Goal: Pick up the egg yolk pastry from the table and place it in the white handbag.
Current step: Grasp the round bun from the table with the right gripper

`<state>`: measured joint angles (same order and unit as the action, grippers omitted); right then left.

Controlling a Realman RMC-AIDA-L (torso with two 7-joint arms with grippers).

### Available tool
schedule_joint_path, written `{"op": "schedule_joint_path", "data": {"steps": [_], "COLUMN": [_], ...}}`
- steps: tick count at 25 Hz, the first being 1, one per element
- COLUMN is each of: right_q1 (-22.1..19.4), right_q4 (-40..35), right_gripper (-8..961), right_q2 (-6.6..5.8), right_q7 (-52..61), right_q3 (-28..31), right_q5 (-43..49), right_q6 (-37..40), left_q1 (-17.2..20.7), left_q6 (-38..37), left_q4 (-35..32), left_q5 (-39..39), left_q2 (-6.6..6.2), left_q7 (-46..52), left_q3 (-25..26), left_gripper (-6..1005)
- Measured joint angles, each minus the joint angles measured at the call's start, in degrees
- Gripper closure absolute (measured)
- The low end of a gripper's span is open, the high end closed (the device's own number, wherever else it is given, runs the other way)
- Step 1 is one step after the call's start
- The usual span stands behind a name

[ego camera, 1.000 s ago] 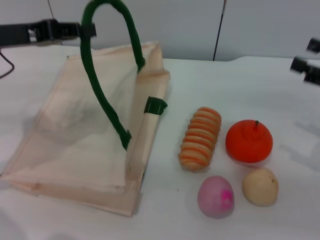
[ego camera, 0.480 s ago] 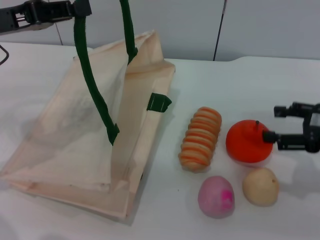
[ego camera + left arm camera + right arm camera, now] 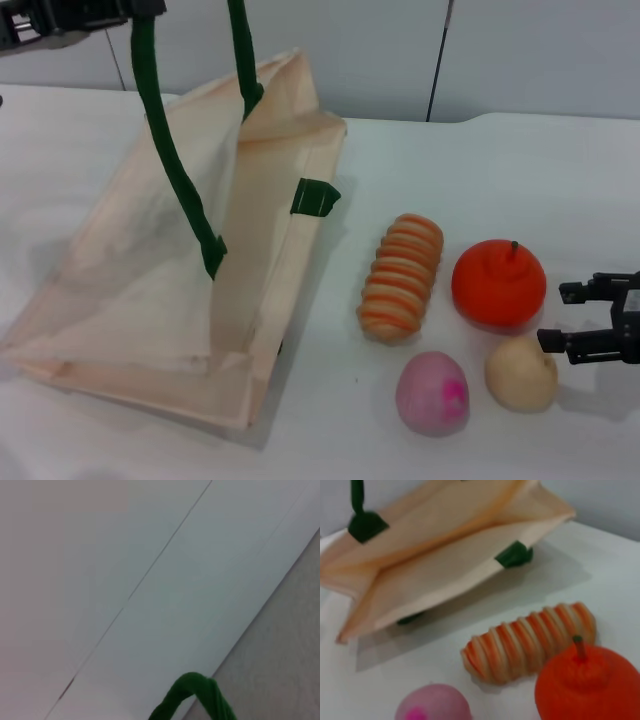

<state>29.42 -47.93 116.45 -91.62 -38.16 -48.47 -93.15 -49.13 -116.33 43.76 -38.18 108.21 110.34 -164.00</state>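
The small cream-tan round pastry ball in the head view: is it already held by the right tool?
No, the small cream-tan round pastry ball lies on the white table, and the right tool hangs open beside it.

I see the handbag at left; bread right of it, orange beyond, pastry and ball nearest me.

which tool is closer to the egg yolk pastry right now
Right. The right tool, open, sits just beside the egg yolk pastry at its outer side. The left tool is far across the table, holding up the white handbag by its green handle.
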Motion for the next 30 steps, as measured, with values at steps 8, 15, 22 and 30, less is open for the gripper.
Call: {"op": "schedule_joint_path", "data": {"steps": [8, 15, 22, 30], "right_q1": [0.19, 0.43, 1.43, 1.79], "right_q4": [0.19, 0.82, 2.54, 2.57], "right_gripper": [126, 127, 127, 128], "right_q2": [0.04, 0.15, 0.25, 0.34], "right_q7": [2.31, 4.3, 6.89, 7.69], "right_q3": [-4.94, -10.96, -17.66, -19.61], "right_q5": [0.7, 0.34, 0.16, -0.19], "right_q6": [0.55, 2.44, 7.07, 7.66], "left_q1": [-0.25, -0.05, -0.12, 0.08], "left_q6": [-0.29, -0.31, -0.3, -0.3], "left_q4": [0.19, 0.44, 0.48, 0.52], "left_q5": [-0.87, -1.66, -1.72, -1.77], "left_q2": [-0.54, -0.61, -0.64, -0.64], "left_q7": [0.54, 0.66, 0.67, 0.67], "left_q3": [0.0, 0.0, 0.0, 0.0], "left_gripper": [865, 865, 864, 864]}}
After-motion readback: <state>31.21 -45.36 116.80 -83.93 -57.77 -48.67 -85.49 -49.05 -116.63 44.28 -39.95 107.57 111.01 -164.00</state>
